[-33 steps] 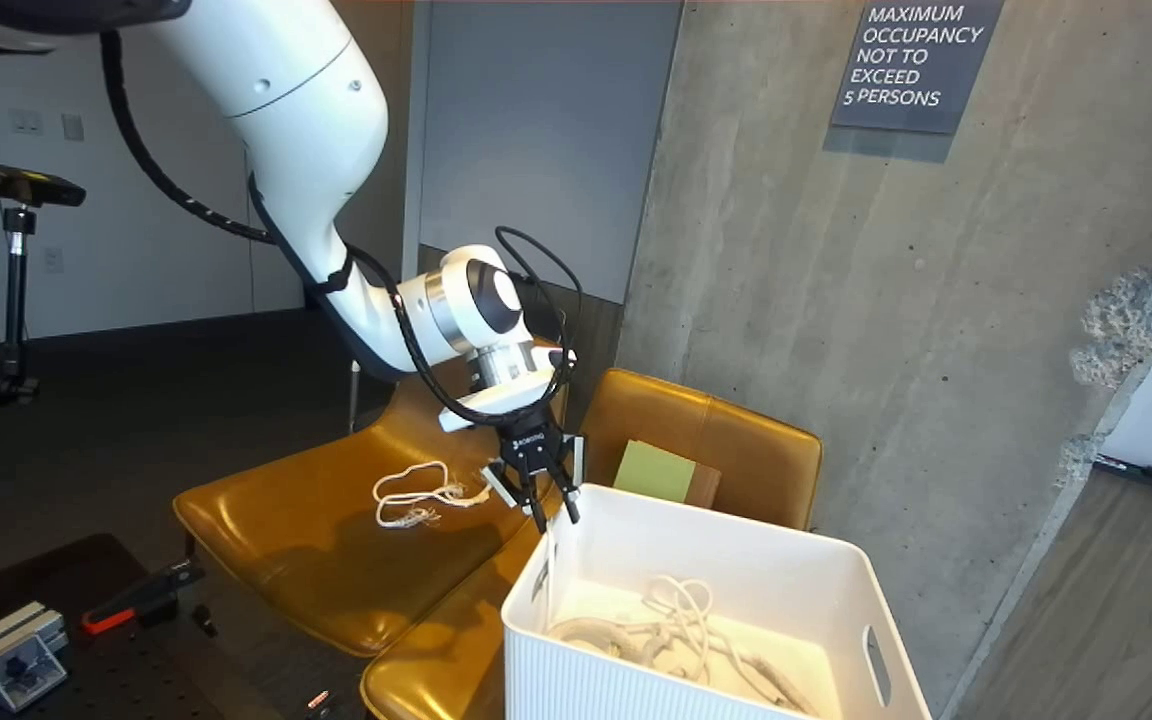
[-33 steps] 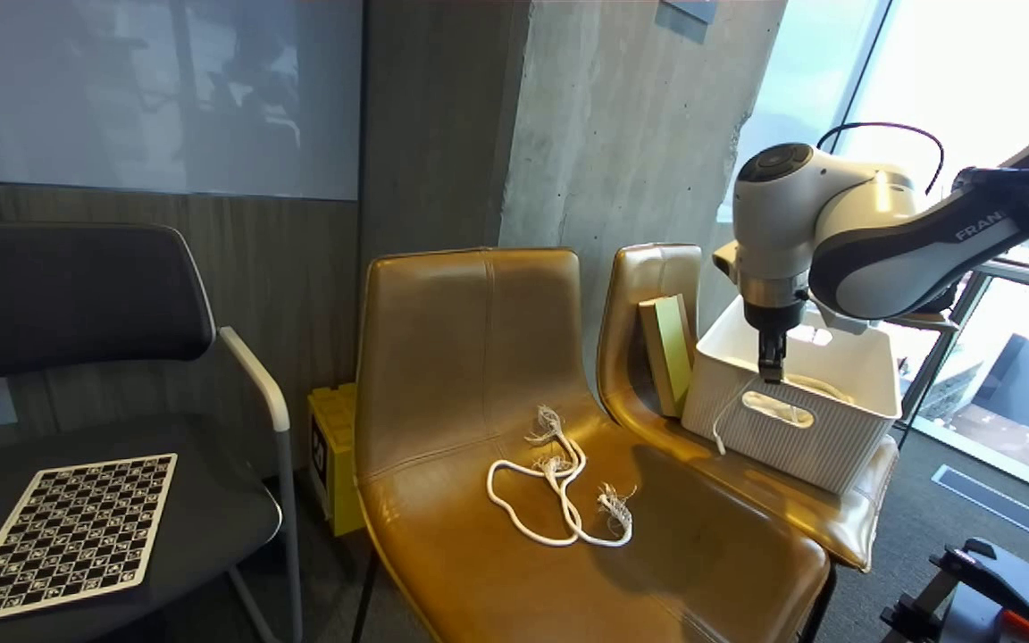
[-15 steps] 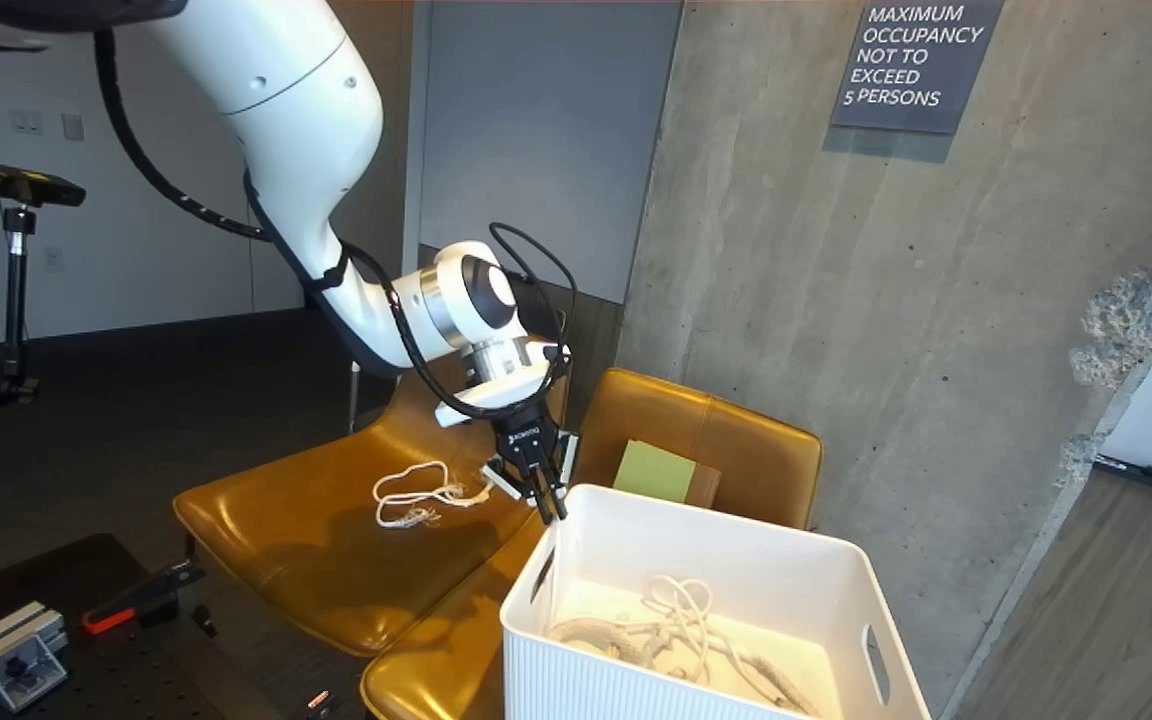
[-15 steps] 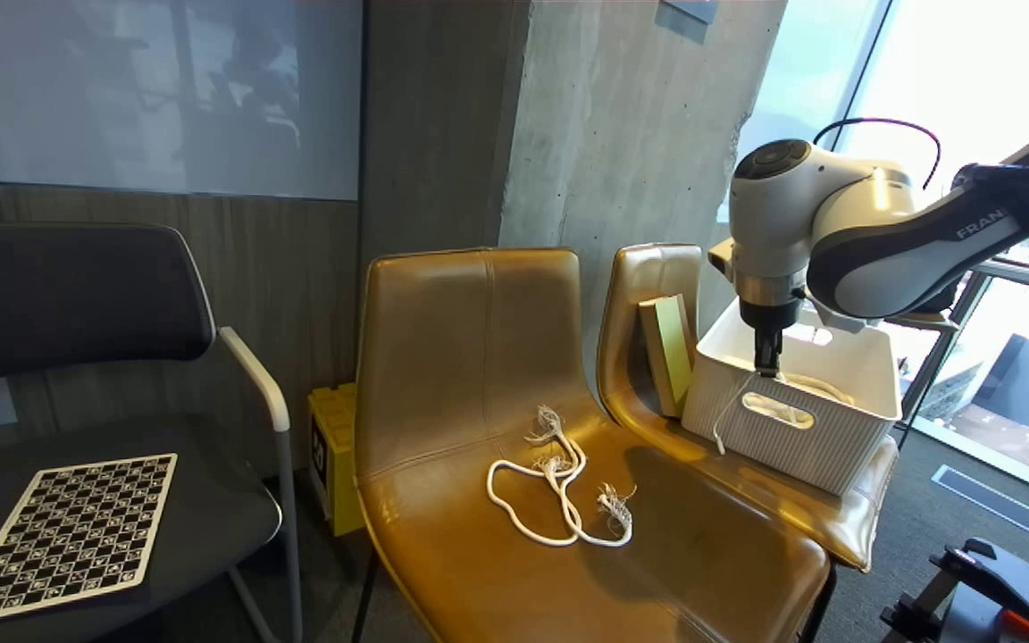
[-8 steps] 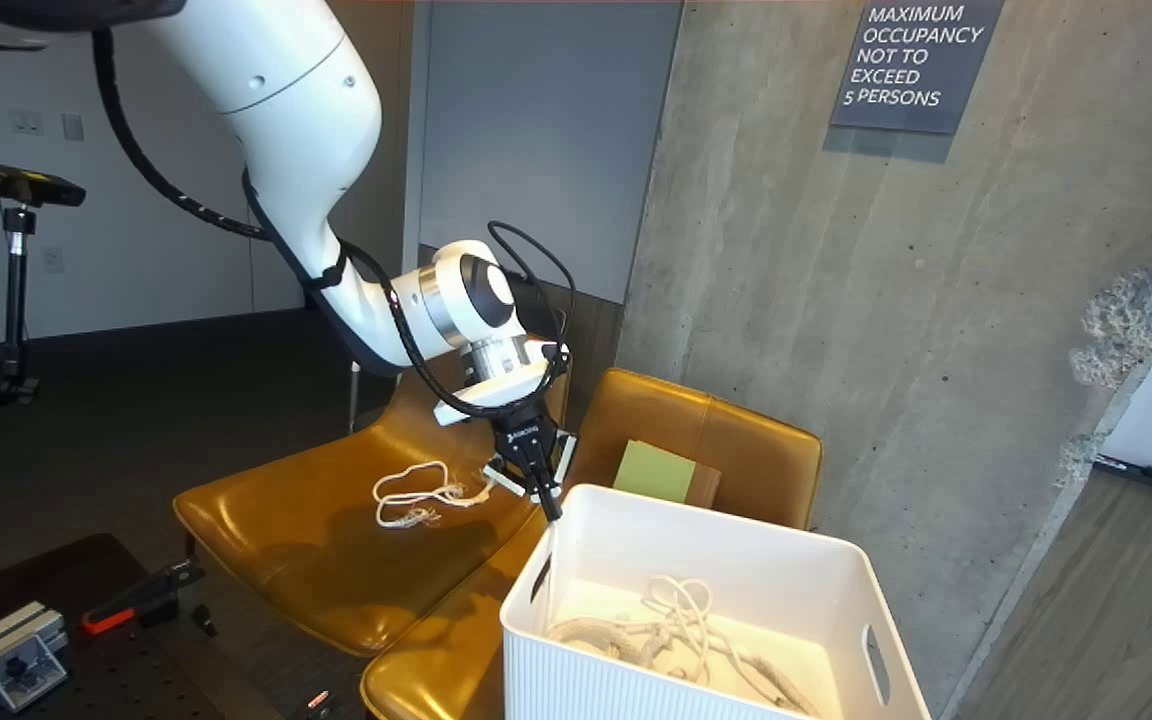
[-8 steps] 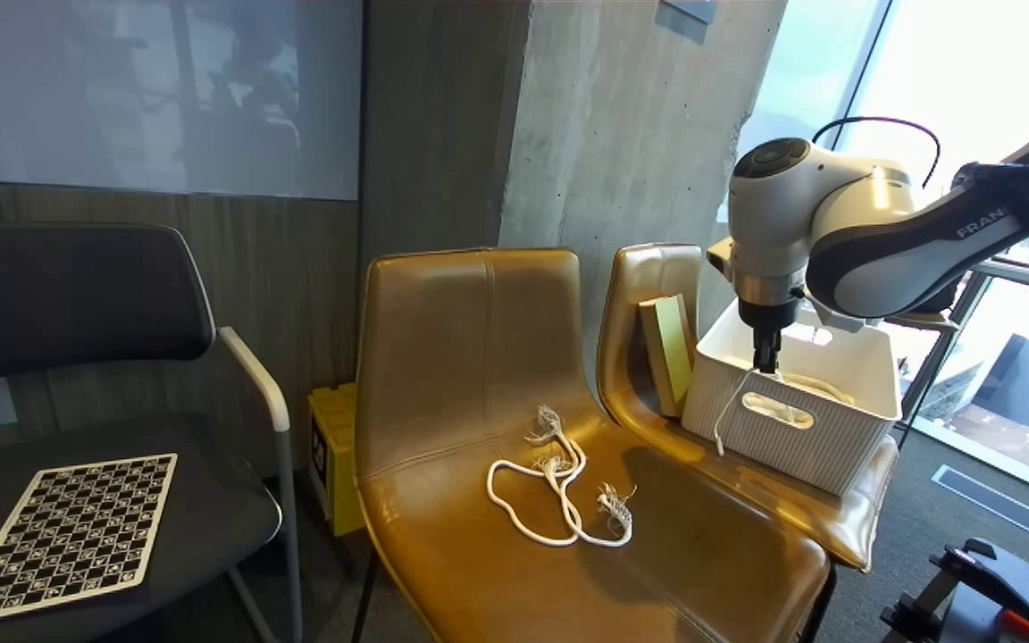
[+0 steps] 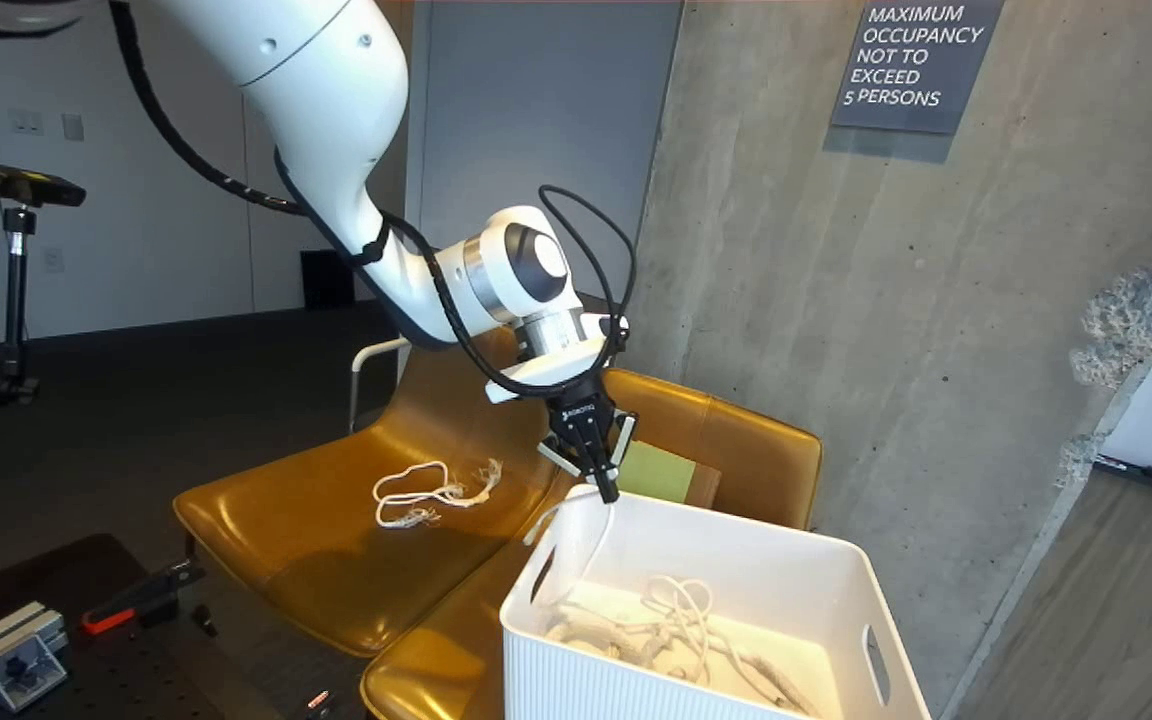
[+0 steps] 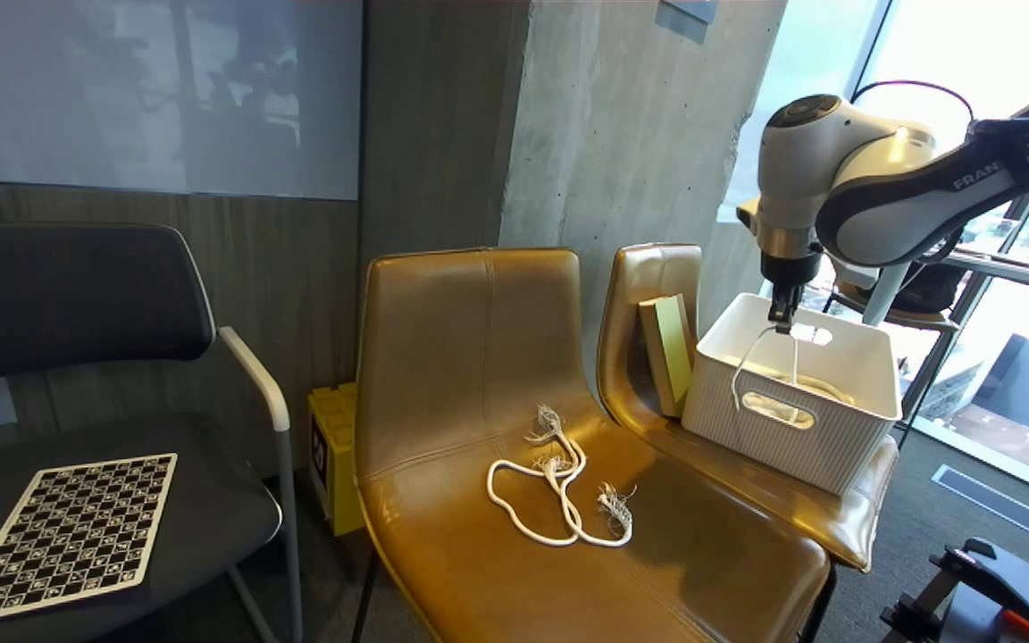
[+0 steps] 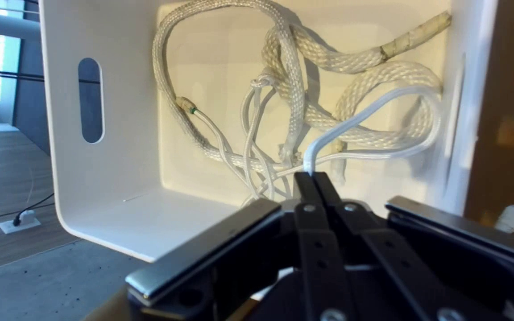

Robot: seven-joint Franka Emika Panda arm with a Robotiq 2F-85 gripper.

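Observation:
My gripper (image 7: pixel 609 494) is shut on a thin white cord (image 9: pixel 359 118) just above the near rim of a white bin (image 7: pixel 576 690). It also shows in an exterior view (image 8: pixel 781 327) and in the wrist view (image 9: pixel 310 174), where the fingertips pinch the cord. One length of cord (image 8: pixel 740 368) hangs over the bin's outer wall (image 8: pixel 711 406); another drops inside. Thick braided rope (image 9: pixel 292 71) and thinner loops lie on the bin's floor. A separate white rope with frayed ends (image 8: pixel 555 541) lies on a brown chair (image 8: pixel 479 357), apart from the gripper.
The bin stands on a second brown chair (image 7: pixel 776 440), with a green-covered book (image 7: pixel 656 470) against its backrest. A black chair (image 8: pixel 50 295) holds a checkered board (image 8: pixel 68 527). A concrete pillar (image 7: pixel 886 350) rises behind. A clamp tool (image 7: pixel 141 595) lies at the lower left.
My gripper, open 2.2 s ago over the bin's edge, has shut on the cord. It has since risen and shifted inward over the bin, drawing the cord up off the rim.

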